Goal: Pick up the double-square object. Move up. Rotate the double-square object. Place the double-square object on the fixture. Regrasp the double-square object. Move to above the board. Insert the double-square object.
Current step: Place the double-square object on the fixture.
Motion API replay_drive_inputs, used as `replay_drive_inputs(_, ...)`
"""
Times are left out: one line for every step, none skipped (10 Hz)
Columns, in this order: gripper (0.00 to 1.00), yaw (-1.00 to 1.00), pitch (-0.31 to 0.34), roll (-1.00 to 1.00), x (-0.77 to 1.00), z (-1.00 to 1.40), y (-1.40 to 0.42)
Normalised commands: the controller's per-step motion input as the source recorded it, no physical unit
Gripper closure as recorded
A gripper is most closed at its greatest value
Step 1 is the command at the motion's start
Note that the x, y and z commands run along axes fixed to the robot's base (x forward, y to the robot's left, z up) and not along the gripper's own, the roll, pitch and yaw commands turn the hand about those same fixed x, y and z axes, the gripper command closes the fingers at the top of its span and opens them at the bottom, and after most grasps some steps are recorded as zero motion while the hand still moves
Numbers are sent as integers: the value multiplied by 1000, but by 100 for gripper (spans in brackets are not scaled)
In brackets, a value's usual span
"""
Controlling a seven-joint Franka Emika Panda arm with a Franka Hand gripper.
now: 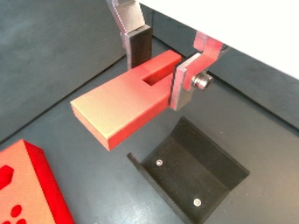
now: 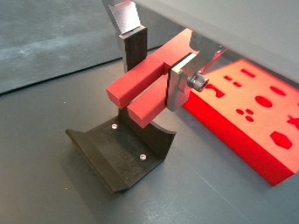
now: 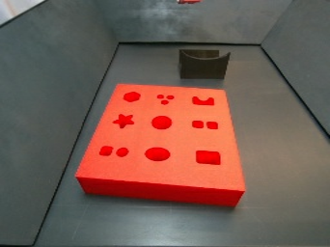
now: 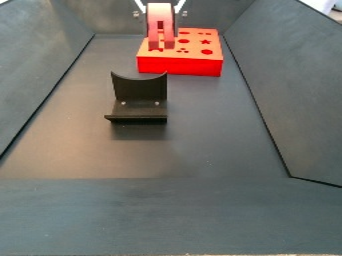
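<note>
Two fingers are clamping the block (image 2: 149,86) right now, so we're carrying it in the air above the fixture (image 2: 121,156), which is sitting on the dark floor in the lower middle of that wrist frame. The gripper (image 1: 163,66) is pinching the block near its middle, and most of the red piece is sticking out past the pads.

In a side view the block (image 4: 160,24) is hanging at the top centre of the frame, with the board (image 4: 181,52) behind it and the fixture (image 4: 136,98) lower down, left of centre.

What we're worrying about: with such a hold, either end could be swinging or slipping in the pads when we're lowering it. If it's tilting even slightly, it may be catching a wall of the notch instead of seating, then tipping out when we let go. Coming down off-line could also be nudging the fixture itself.
</note>
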Motion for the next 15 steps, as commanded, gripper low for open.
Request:
replay_drive_inputs(100,-119,142,-1000,743,-30,100)
replay_drive_inputs(100,-133,150,-1000,694,-26,52)
replay_drive_inputs(100,-124,132,-793,615,-16,64)
replay_drive_inputs(100,-119,113,-639,563,-15,60)
replay_drive_inputs(100,-110,93,-427,493,-17,56)
replay_drive_inputs(100,-103,86,-324,459,-19,55)
replay_drive_inputs(100,-92,78,-209,376,-10,38)
replay_drive_inputs(100,-85,70,-188,304,-12,42)
replay_drive_inputs(100,-74,71,-179,217,-19,45)
replay_drive_inputs(100,-72,73,-175,176,-16,44)
replay_drive_inputs(100,-157,10,-1000,111,-1000,65)
replay_drive_inputs(100,-159,4,-1000,106,-1000,68)
replay_drive_inputs(100,-154,19,-1000,116,-1000,77)
replay_drive_inputs(100,-150,34,-1000,127,-1000,78)
replay_drive_inputs(100,-152,42,-1000,136,-1000,85)
